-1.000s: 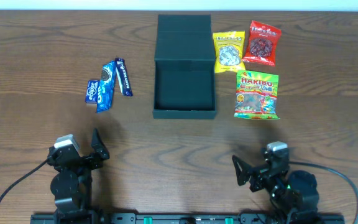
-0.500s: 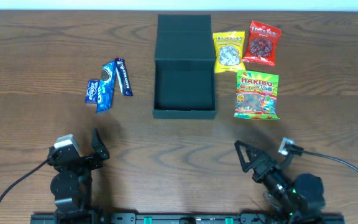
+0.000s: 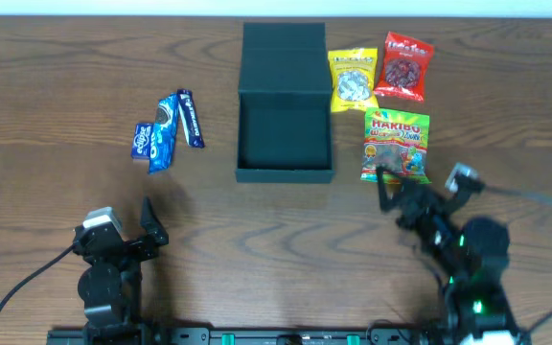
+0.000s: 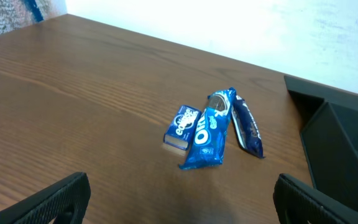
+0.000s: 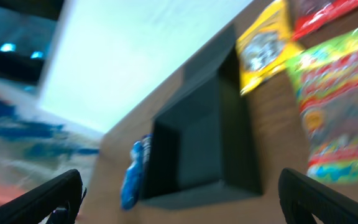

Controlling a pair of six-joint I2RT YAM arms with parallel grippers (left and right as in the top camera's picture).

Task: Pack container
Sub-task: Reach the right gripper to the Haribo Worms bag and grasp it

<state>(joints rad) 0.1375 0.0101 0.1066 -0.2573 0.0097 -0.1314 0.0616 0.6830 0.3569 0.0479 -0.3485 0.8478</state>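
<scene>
The dark teal container (image 3: 285, 136) stands open and empty at the table's centre, its lid (image 3: 284, 56) folded back flat; it also shows in the left wrist view (image 4: 347, 149) and the right wrist view (image 5: 197, 149). Blue Oreo packets (image 3: 166, 129) lie to its left, also in the left wrist view (image 4: 210, 127). A yellow packet (image 3: 352, 80), a red packet (image 3: 403, 65) and a Haribo bag (image 3: 395, 146) lie to its right. My right gripper (image 3: 420, 196) is open and empty, raised just below the Haribo bag. My left gripper (image 3: 127, 230) is open and empty near the front edge.
The wood table (image 3: 46, 96) ends at a white wall along the back. Cables run from both arm bases at the front edge.
My right arm has risen and swung forward toward the Haribo bag, turning its wrist. The left arm and all packets have not moved.
</scene>
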